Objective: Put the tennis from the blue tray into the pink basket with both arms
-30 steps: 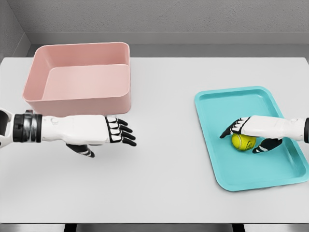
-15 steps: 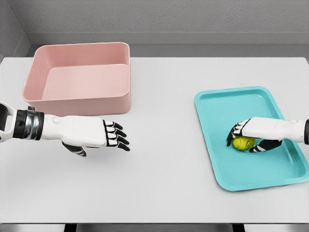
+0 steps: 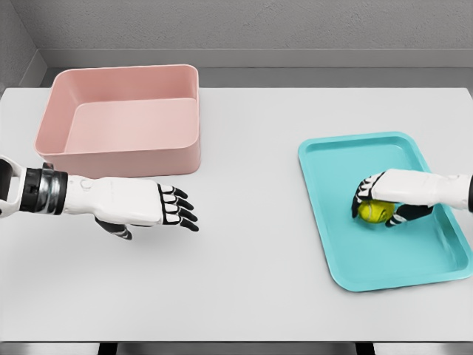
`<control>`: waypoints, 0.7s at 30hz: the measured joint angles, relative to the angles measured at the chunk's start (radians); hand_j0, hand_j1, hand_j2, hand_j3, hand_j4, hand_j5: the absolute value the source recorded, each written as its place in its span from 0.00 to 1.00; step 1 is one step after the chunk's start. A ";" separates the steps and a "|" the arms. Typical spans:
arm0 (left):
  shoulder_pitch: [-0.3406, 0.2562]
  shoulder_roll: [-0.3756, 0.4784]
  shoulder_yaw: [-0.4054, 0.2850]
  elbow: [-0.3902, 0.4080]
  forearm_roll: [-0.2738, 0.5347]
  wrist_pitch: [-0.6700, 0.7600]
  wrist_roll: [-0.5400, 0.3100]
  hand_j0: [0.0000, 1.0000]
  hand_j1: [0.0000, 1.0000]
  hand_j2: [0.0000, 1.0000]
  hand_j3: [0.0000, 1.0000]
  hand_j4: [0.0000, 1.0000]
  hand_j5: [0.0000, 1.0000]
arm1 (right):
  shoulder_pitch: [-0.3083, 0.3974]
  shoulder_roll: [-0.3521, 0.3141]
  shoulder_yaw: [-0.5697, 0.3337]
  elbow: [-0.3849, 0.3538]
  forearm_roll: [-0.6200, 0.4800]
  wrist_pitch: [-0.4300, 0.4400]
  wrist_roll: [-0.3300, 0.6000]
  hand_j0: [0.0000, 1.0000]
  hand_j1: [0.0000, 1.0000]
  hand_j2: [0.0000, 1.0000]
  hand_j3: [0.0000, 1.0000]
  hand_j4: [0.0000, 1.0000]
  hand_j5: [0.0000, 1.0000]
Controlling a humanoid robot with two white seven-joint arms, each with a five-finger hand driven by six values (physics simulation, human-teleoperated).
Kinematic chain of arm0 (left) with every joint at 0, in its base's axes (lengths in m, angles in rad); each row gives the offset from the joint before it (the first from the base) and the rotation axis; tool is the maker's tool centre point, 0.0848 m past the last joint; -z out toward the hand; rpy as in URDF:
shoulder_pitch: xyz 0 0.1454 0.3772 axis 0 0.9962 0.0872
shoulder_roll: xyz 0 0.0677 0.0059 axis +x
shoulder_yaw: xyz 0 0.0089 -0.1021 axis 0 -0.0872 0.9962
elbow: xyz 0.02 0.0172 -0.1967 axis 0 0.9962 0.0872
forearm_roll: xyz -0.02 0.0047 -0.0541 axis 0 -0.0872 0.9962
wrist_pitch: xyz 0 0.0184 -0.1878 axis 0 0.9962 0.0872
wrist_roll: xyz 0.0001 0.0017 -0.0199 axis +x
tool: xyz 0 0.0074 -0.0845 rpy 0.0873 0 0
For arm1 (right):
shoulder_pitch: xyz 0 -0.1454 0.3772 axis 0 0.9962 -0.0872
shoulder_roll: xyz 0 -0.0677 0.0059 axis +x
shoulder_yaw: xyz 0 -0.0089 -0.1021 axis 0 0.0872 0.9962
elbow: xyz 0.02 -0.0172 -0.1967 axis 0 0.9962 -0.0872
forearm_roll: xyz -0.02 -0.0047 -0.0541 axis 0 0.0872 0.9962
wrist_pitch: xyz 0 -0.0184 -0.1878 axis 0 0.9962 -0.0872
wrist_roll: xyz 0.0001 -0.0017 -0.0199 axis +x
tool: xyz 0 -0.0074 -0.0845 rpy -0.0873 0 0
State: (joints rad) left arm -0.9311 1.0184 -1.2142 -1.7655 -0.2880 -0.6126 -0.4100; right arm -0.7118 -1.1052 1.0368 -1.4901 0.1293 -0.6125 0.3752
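My right hand (image 3: 384,198) curls around the yellow-green tennis ball (image 3: 374,211) in the shallow blue tray (image 3: 347,151); my left hand (image 3: 151,205) hovers open-fingered, holding nothing.

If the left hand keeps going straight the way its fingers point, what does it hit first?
Nothing nearby: the left hand points right across bare table. The first thing in line looks like the blue tray, though height above the table is unclear.

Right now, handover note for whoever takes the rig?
Right hand: curled over the ball, which sits in the blue tray; looks grasped, not lifted.
Left hand: open, holding nothing, over the table in front of the pink basket.
Done: reach and grip on the ball.
Left: lift it, carry or pass it across, drop it in the basket.
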 measured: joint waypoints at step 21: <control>0.003 0.004 0.000 0.000 0.000 0.000 0.000 1.00 1.00 1.00 1.00 1.00 1.00 | -0.054 0.069 -0.031 -0.101 0.001 0.000 0.021 0.54 0.54 0.54 0.54 0.54 0.54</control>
State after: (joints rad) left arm -0.9281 1.0227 -1.2142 -1.7655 -0.2880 -0.6126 -0.4100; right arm -0.7655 -1.0365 1.0057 -1.5916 0.1298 -0.6128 0.3964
